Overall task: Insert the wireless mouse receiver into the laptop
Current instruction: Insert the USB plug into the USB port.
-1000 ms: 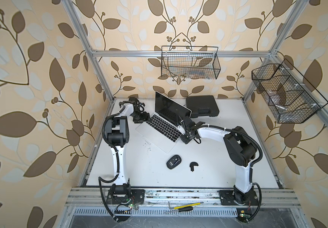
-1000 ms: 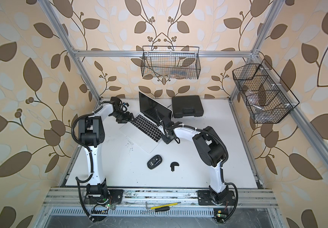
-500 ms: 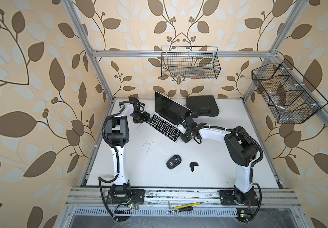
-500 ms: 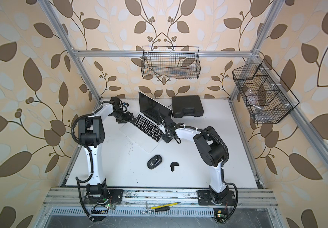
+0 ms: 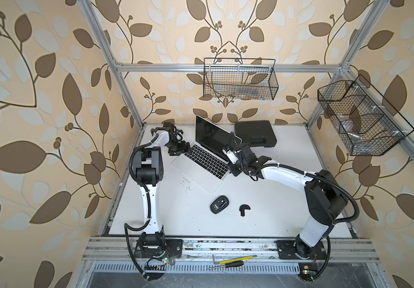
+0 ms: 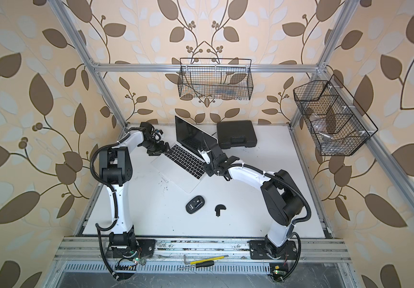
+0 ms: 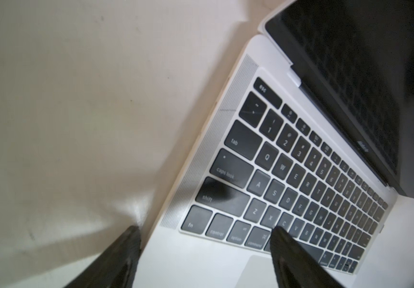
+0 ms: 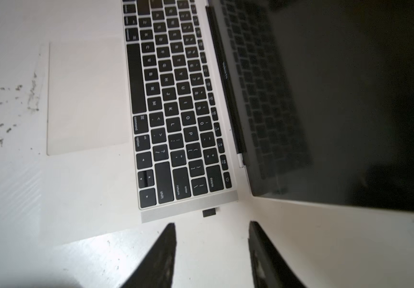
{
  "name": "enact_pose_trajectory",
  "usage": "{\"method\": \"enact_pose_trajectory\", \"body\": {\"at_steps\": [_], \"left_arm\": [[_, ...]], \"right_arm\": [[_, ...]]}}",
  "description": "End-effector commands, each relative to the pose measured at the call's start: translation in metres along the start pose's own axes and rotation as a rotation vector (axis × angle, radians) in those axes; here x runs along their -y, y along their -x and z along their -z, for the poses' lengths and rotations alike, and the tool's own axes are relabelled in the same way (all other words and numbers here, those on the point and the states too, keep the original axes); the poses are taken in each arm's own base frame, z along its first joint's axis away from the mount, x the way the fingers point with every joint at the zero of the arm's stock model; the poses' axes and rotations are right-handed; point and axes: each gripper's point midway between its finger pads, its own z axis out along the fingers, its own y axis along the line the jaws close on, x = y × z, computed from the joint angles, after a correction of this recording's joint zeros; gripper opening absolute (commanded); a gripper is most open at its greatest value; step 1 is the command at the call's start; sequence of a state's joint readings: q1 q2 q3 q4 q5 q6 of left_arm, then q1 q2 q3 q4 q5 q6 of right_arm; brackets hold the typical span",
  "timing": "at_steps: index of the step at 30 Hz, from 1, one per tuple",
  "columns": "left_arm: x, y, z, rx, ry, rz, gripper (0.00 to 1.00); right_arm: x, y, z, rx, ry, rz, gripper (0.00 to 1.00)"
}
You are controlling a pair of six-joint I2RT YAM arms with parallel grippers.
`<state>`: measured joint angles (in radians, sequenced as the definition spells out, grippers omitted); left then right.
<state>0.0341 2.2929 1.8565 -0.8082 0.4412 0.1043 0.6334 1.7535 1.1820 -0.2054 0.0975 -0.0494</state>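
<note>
We see the wireless mouse receiver (image 8: 209, 212) jutting from the right side edge of the laptop (image 8: 93, 179), the right end effector (image 8: 211, 224) spread empty just short of it, while the left end effector (image 7: 204, 228) gapes astride the laptop's left edge.

right gripper (image 8: 211, 223) newly opened, receiver (image 8: 209, 212) released
</note>
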Motion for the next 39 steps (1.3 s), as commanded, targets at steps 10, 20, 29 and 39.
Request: {"method": "enact_pose_trajectory", "body": {"at_steps": [10,20,29,39], "left_arm": [[-0.002,-0.038,-0.018,-0.132,0.002,0.071,0.84],[-0.003,-0.038,-0.019,-0.132,0.004,0.075,0.84],[0.000,-0.039,-0.020,-0.134,-0.019,0.071,0.84],[0.031,0.007,0.030,0.072,-0.065,-0.007,0.89]], "right_arm": [[0.004,-0.058,-0.044,-0.150,-0.068,-0.073,0.28],[-0.001,-0.078,-0.059,-0.201,-0.062,-0.088,0.23],[-0.006,-0.065,-0.074,-0.168,-0.031,-0.095,0.22],[0.002,-0.055,-0.032,-0.144,-0.016,-0.087,0.40]]}}
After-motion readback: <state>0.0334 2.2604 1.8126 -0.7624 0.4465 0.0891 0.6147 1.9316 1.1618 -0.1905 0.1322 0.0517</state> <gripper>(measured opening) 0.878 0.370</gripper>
